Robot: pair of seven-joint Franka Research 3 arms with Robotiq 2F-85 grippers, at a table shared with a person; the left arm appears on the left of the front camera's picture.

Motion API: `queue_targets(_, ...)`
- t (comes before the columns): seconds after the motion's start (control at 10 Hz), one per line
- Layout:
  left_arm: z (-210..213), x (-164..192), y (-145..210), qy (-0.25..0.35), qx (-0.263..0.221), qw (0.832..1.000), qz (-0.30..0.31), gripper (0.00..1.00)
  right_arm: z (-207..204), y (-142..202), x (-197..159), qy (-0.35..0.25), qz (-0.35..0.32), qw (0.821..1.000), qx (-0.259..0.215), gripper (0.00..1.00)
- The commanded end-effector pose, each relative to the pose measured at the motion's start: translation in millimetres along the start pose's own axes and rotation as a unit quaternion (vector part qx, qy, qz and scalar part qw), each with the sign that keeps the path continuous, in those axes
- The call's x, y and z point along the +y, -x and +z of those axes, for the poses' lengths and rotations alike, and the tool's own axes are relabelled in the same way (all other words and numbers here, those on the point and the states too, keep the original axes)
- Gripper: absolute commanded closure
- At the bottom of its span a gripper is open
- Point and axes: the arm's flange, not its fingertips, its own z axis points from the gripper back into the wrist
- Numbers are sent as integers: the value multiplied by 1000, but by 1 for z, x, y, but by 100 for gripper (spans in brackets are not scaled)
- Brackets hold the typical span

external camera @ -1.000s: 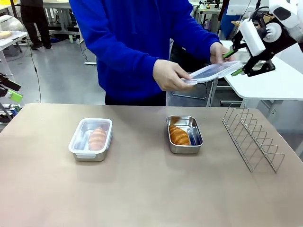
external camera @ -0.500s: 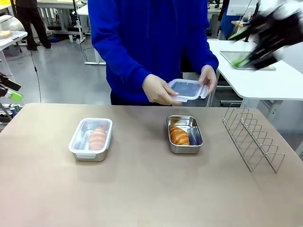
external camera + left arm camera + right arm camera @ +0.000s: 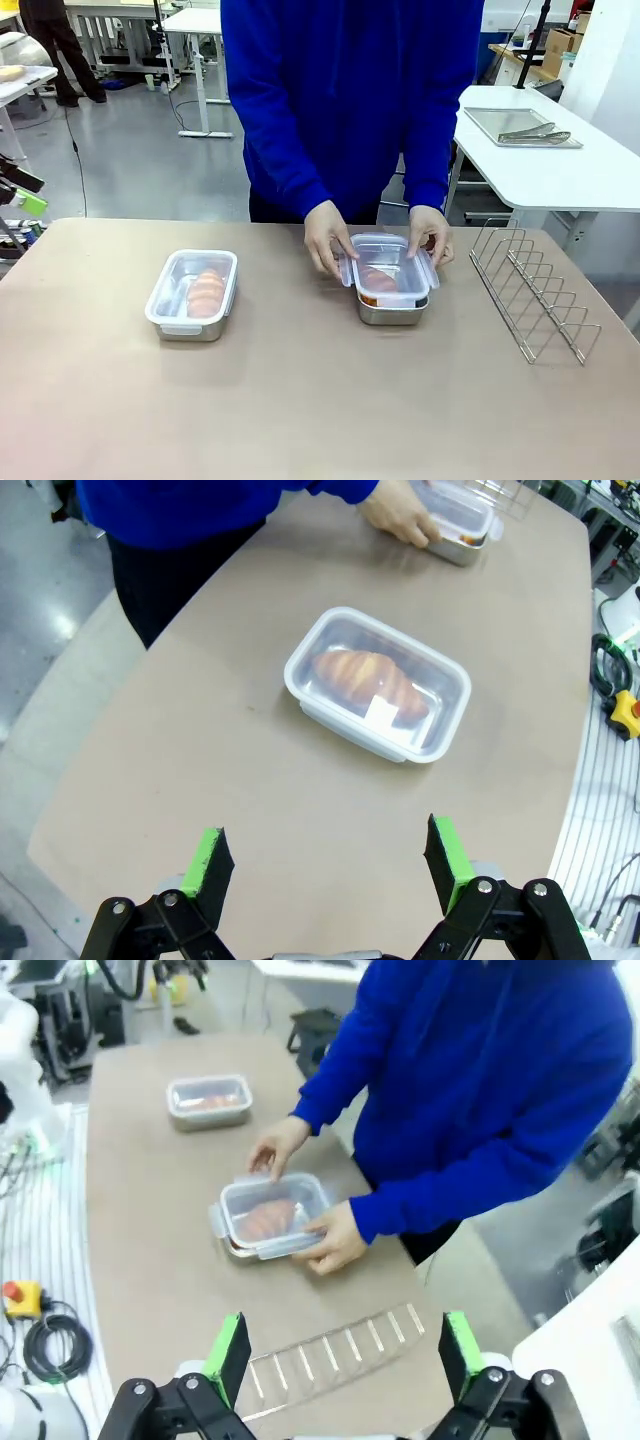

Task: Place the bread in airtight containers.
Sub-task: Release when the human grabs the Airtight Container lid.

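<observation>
The left end effector [image 3: 328, 865] hangs above the table [image 3: 230, 770] with its jaws spread wide and nothing between them. Just ahead of it sits the lidded tin [image 3: 378, 683], its clear lid already on, one croissant roll [image 3: 368, 681] showing through it. Farther ahead, at the table's far end, the person's hand [image 3: 400, 515] rests on the second tin [image 3: 462, 550].

The right end effector [image 3: 345, 1360] is likewise wide and empty, held high and clear, probably to leave the person room. Directly below and ahead lies the wire rack [image 3: 335, 1350]. Beyond it both of the person's hands [image 3: 335, 1240] press the clear lid [image 3: 270, 1210] down over the second tin, the other roll [image 3: 265, 1218] inside. The clips look not yet snapped.
</observation>
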Motion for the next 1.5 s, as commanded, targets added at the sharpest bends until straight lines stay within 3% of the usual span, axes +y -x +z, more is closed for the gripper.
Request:
queue_targets(0.0,1,-1,0,5,-4,1000,-10,0,-32,-10,-6,-43,-68,996,29,0)
queue_targets(0.6,1,-1,0,5,-4,1000,-10,0,-62,52,17,-36,-80,996,7,0)
queue_targets(0.8,1,-1,0,5,-4,1000,-10,0,-59,51,10,-51,-93,994,28,0)
queue_targets(1.4,1,-1,0,5,-4,1000,-10,0,-59,51,10,-51,-93,994,28,0)
